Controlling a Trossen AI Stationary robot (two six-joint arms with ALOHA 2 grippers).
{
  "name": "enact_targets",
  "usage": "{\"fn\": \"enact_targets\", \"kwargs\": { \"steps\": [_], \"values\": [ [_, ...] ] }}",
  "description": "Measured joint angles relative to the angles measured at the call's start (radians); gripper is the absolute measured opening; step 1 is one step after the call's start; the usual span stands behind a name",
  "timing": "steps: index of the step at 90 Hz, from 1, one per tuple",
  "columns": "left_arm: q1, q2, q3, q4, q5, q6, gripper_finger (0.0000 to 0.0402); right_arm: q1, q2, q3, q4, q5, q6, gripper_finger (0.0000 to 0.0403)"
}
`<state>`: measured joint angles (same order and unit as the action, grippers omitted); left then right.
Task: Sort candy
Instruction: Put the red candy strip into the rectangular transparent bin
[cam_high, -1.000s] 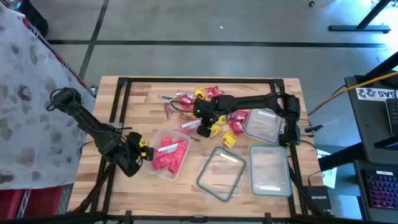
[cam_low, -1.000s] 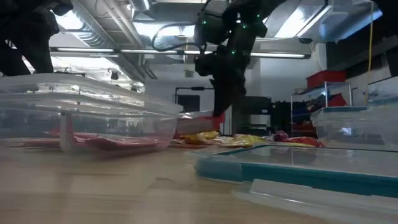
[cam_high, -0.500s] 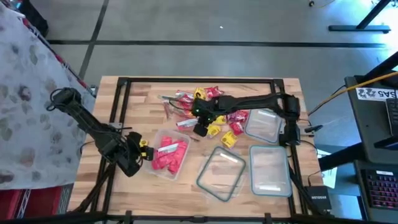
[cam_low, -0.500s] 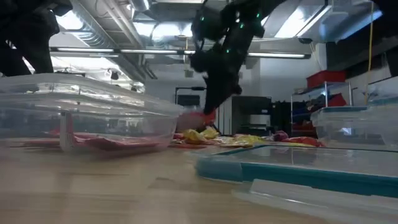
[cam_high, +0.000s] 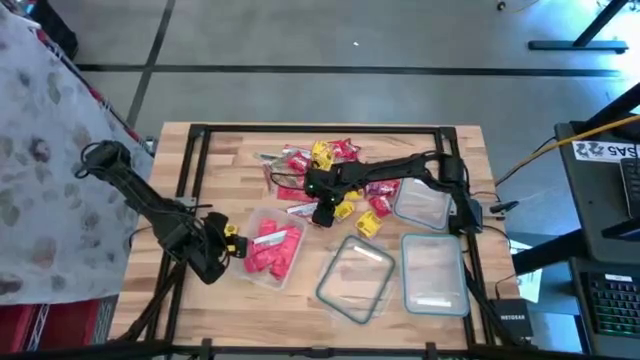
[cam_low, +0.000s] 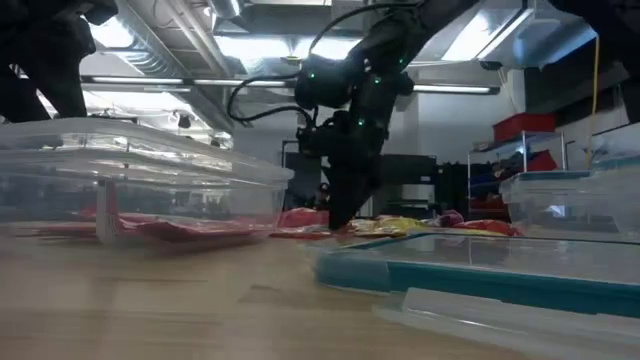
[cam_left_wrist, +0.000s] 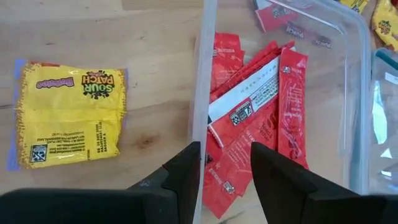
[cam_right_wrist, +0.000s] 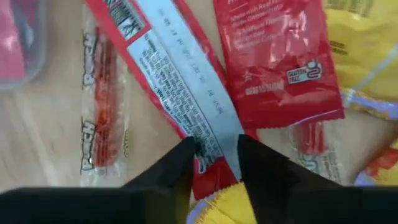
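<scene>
A heap of red and yellow candy (cam_high: 330, 160) lies at the table's far middle. My right gripper (cam_high: 322, 210) reaches into the heap's near edge, its tips down at the table top (cam_low: 340, 222), open over a long red packet with a white label (cam_right_wrist: 180, 81). A clear container (cam_high: 272, 245) at the near left holds several red packets (cam_left_wrist: 261, 118). My left gripper (cam_left_wrist: 225, 168) is open at the container's left wall (cam_left_wrist: 200, 93), one finger outside and one inside. A yellow packet (cam_left_wrist: 68, 115) lies flat on the wood beside it. My right gripper is open around the long red packet near one end (cam_right_wrist: 217, 146), one finger at each long edge. The fingers come from above, slanting down, and lie across the packet. The rest of the packet lies flat on the table, stretching away from the fingers. Whether my left gripper touches the container wall, I cannot tell.
Three more clear containers or lids stand at the near right (cam_high: 425, 200), (cam_high: 435, 270), (cam_high: 355, 280). A thin clear-wrapped red stick (cam_right_wrist: 102, 106) lies beside the long red packet. Black frame rails (cam_high: 320, 128) run around the table.
My right gripper has tipped and come down to the table top, shifting slightly toward the table's left edge. The red packet at its tips has come down with it.
</scene>
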<state>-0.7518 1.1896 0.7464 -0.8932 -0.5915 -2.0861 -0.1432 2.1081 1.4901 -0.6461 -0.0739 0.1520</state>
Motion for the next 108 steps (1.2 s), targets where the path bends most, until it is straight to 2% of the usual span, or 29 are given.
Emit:
{"fn": "enact_targets", "kwargs": {
  "steps": [16,22,33,37,52,68,82,93,108],
  "values": [
    [0.000,0.000,0.000,-0.003,0.000,0.000,0.0123,0.000,0.037,0.006,0.016,0.003,0.000,0.0120],
    [0.000,0.000,0.000,-0.005,0.000,0.000,0.0123,0.000,0.047,0.007,0.014,-0.005,0.002,0.0098],
    [0.000,0.000,0.000,-0.004,0.000,0.000,0.0123,0.000,0.041,0.006,0.006,-0.001,0.030,0.0026],
    [0.000,0.000,0.000,-0.005,0.000,0.000,0.0123,-0.001,0.027,0.004,-0.006,-0.007,0.032,0.0012],
    [0.000,0.000,0.000,-0.008,0.000,0.000,0.0123,-0.009,-0.048,-0.003,-0.111,-0.014,0.033,0.0007],
    [0.000,0.000,0.000,-0.007,0.000,0.000,0.0123,-0.048,-0.124,-0.001,-0.263,-0.166,0.075,0.0008],
    [0.000,0.000,0.000,-0.005,0.001,0.000,0.0123,-0.055,-0.196,0.014,-0.349,-0.166,0.080,0.0003],
    [0.000,-0.009,0.007,-0.005,0.041,0.000,0.0123,-0.038,-0.223,0.093,-0.369,-0.177,0.072,0.0002],
    [-0.001,-0.111,0.048,-0.014,0.150,0.051,0.0123,0.030,-0.211,0.323,-0.372,-0.211,0.006,0.0001]
  ]
}}
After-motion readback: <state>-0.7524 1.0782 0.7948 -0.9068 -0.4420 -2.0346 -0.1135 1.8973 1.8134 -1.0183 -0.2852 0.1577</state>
